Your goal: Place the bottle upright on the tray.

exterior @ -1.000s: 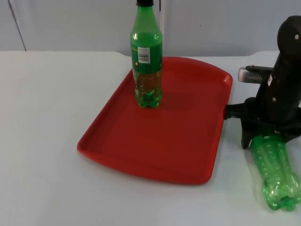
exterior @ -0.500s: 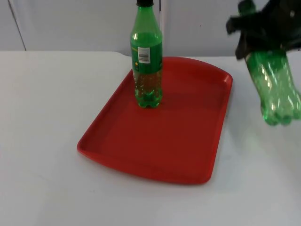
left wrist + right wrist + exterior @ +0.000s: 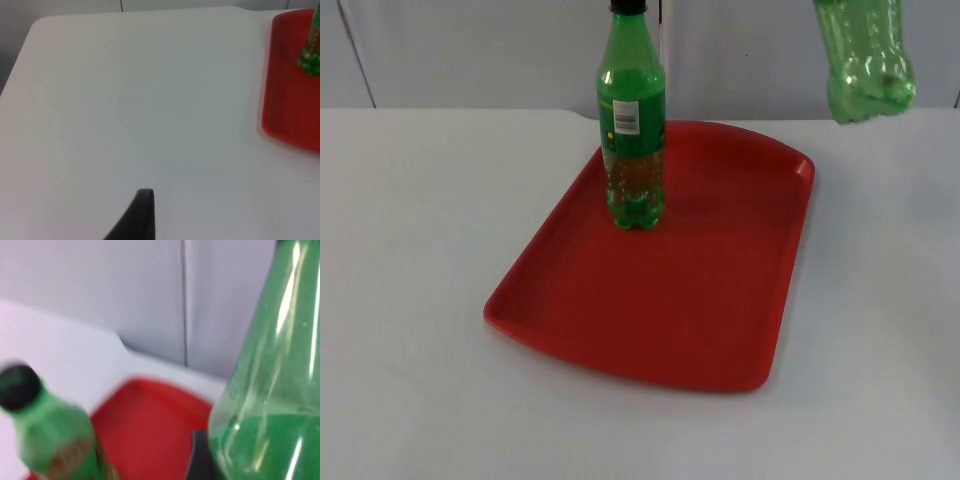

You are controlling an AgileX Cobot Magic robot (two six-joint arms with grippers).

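Observation:
A red tray (image 3: 720,300) lies in the middle of the white table. One green bottle with a black cap and a label (image 3: 632,120) stands upright on the tray's far left part; it also appears in the right wrist view (image 3: 55,440). A second clear green bottle with a green label (image 3: 865,60) hangs in the air above the tray's far right corner, base pointing down. My right gripper (image 3: 220,462) is shut on this bottle (image 3: 270,390), one black finger (image 3: 199,457) pressed against its side. My left gripper (image 3: 144,217) waits over bare table left of the tray (image 3: 295,100).
The grey partition wall (image 3: 470,50) closes off the table's far edge just behind the tray. White table surface (image 3: 410,250) stretches to the left, front and right of the tray.
The right arm has lifted the second bottle from the table right of the tray, up and back, swinging it from lying to hanging nearly upright. The standing bottle and tray have not moved.

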